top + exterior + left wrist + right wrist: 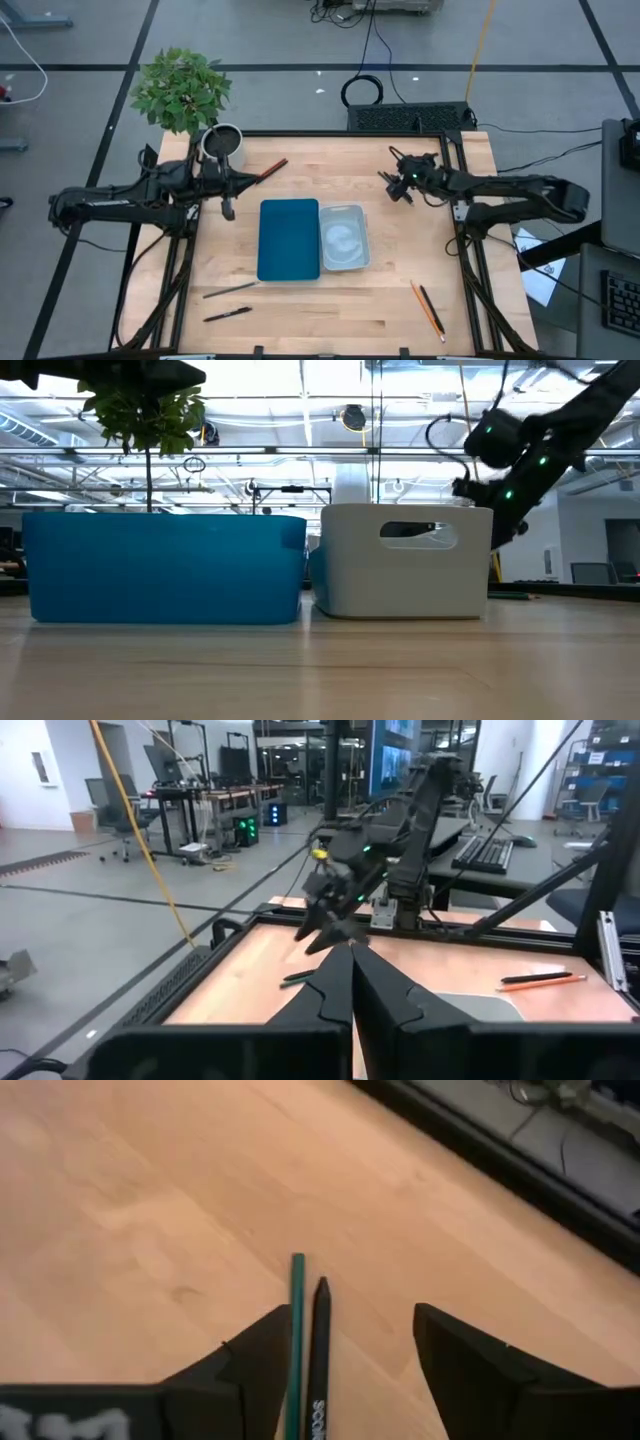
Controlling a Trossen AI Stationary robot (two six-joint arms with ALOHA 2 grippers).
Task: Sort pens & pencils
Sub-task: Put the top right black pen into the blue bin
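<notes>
With its jaws open, the right gripper (345, 1355) hangs over a green pencil (296, 1342) touching a black pen (318, 1360), so closing may pinch both; the left gripper (352, 982) looks shut, empty.

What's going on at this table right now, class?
A two-armed robot is sorting pens and pencils around a blue tray and a clear bin. The right gripper, jaws open, hovers over a green pencil and a black pen lying side by side. The left gripper, jaws shut, waits near a red pencil. More lie along the front edge.
</notes>
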